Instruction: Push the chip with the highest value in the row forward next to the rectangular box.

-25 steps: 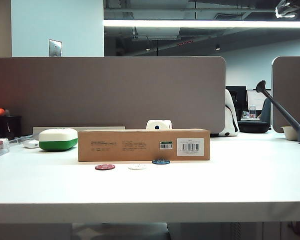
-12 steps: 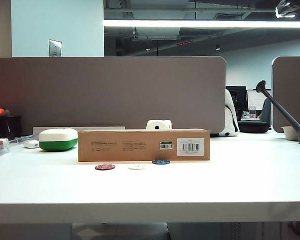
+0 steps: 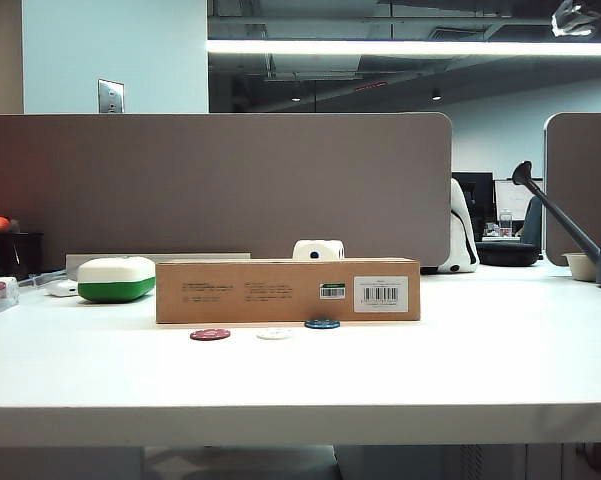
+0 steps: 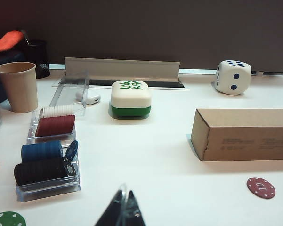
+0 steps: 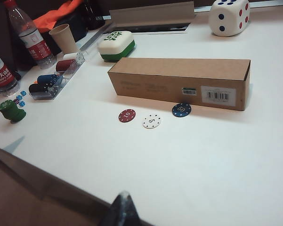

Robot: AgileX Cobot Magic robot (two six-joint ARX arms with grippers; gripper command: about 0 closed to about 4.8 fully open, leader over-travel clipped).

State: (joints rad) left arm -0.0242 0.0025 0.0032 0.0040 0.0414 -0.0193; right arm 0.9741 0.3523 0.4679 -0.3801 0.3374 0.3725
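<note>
Beside rectangular box [image 3: 288,290] — chip [image 3: 322,323], unmoved.

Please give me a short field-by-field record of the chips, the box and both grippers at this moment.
blue chip: marked 50, near the rectangular box, ahead of the other two
red chip: marked 10, in the row
white chip: marked 5, between red and blue
left gripper: shut, low over the table, far from the chips
right gripper: fingertips together, back from the chips
task state: looks done
</note>
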